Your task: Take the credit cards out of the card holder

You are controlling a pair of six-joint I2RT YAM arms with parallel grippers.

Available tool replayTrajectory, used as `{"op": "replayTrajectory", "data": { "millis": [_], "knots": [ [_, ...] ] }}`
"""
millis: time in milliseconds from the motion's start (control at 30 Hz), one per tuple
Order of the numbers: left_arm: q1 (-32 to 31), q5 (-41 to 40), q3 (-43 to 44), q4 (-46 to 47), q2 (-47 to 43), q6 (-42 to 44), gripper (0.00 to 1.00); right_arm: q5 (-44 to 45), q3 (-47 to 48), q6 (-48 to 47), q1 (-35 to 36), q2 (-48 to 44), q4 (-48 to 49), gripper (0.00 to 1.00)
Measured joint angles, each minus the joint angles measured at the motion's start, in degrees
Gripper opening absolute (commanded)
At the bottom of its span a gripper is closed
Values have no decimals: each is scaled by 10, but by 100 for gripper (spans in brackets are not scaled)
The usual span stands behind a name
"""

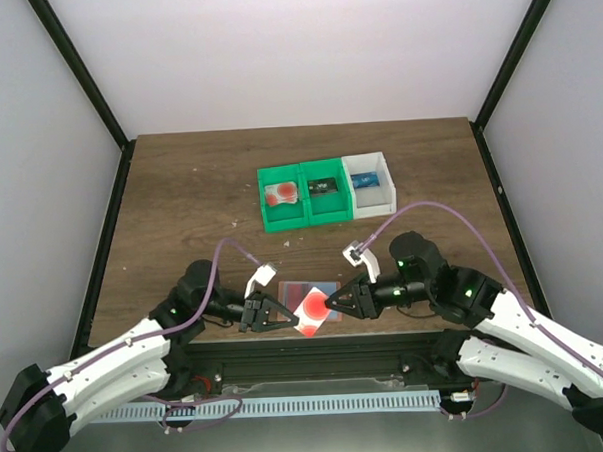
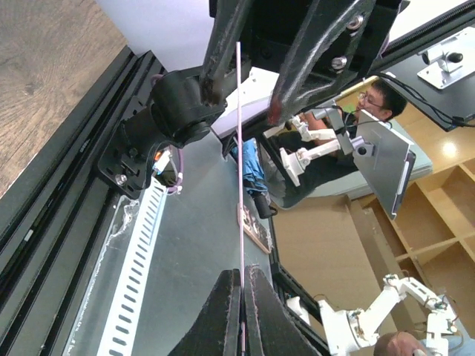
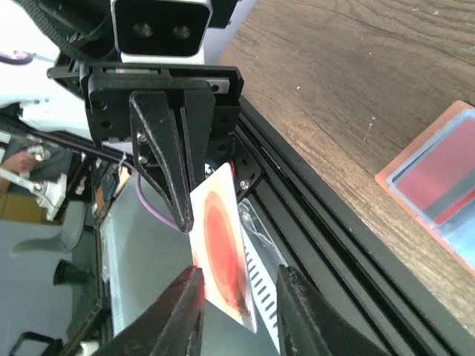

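A pale credit card (image 1: 312,308) with a red-orange blot hangs in the air over the table's near edge. My left gripper (image 1: 288,317) is shut on its left edge. In the left wrist view the card (image 2: 240,148) shows edge-on, pinched between the pads (image 2: 226,311). My right gripper (image 1: 332,303) faces it from the right. Its fingers (image 3: 185,311) stand either side of the card (image 3: 221,241), with a gap on the right side, so it is open. The salmon-pink card holder (image 1: 302,287) lies flat on the table just behind, its blue-grey pockets (image 3: 438,167) facing up.
Two green bins (image 1: 303,218) and a white bin (image 1: 371,205) stand in a row at the table's middle back. The left green bin holds a red-blotted card (image 1: 280,195). A black rail (image 3: 334,222) runs along the table's near edge below the grippers.
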Motion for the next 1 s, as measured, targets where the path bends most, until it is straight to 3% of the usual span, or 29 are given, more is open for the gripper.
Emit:
{"op": "replayTrajectory", "data": {
  "millis": [133,233,367,533,633,733,1000],
  "knots": [
    [0,4,0,2,3,0,0,-15,-14,-2,0,2,18,4],
    [0,2,-1,0,2,0,4,-22,-23,-2,0,-1,32,1],
    [0,-11,-4,-3,-1,2,46,-35,-35,7,0,-16,57,1],
    [5,-83,29,-94,-9,32,81,-17,-43,21,0,-27,72,0],
    [24,-173,86,-185,-23,59,84,16,-45,33,0,-30,75,1],
    [39,-272,138,-260,-39,86,98,57,-45,43,0,-23,82,0],
    [43,-469,177,-391,-103,130,100,203,-3,45,-1,88,126,1]
  ]
}}
